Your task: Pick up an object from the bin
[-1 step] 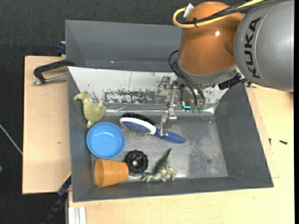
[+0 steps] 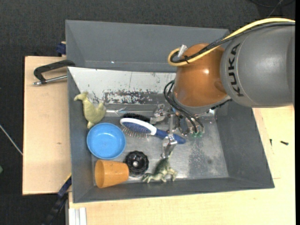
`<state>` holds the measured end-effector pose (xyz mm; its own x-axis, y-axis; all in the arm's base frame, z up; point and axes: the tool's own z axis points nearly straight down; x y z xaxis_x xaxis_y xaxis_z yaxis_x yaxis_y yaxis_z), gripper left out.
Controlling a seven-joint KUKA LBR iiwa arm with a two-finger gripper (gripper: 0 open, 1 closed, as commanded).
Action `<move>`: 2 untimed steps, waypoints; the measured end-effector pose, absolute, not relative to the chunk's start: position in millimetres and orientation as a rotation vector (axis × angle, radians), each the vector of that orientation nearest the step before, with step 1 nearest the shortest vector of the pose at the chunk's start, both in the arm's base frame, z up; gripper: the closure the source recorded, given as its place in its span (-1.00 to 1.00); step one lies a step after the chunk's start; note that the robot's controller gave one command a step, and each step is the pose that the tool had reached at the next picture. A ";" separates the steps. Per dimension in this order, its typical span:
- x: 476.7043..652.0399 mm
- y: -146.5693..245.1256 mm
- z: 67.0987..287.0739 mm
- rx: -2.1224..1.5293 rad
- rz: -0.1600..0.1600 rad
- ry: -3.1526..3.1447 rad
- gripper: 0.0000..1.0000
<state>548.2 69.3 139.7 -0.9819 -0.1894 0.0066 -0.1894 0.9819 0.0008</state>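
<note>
Camera view, looking down: the gripper (image 2: 171,139) is seen near the middle of the grey bin (image 2: 208,159), under the arm's orange wrist cover. Whether it is open or closed cannot be told, and nothing is clearly shown gripped.

Just at the gripper lies the blue handle end of a blue-and-white brush (image 2: 138,127). The brush's long axis runs from ten o'clock, where the bristled head lies, to four o'clock, where the handle meets the gripper. This brush is judged the nearest candidate, and a grasp would have to be made across that axis.

At six o'clock from the gripper a green toy dinosaur (image 2: 161,175) is found by the front wall, and at eight o'clock a black round knob (image 2: 137,161). Farther toward nine o'clock, well apart, a blue bowl (image 2: 106,141), an orange cup (image 2: 111,172) and a pale yellow toy figure (image 2: 90,110) are set.
</note>
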 end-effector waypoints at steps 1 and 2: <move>538.5 16.4 71.6 0.404 -0.004 -3.132 -1.00; 540.0 17.9 74.3 0.404 -0.002 -3.134 1.00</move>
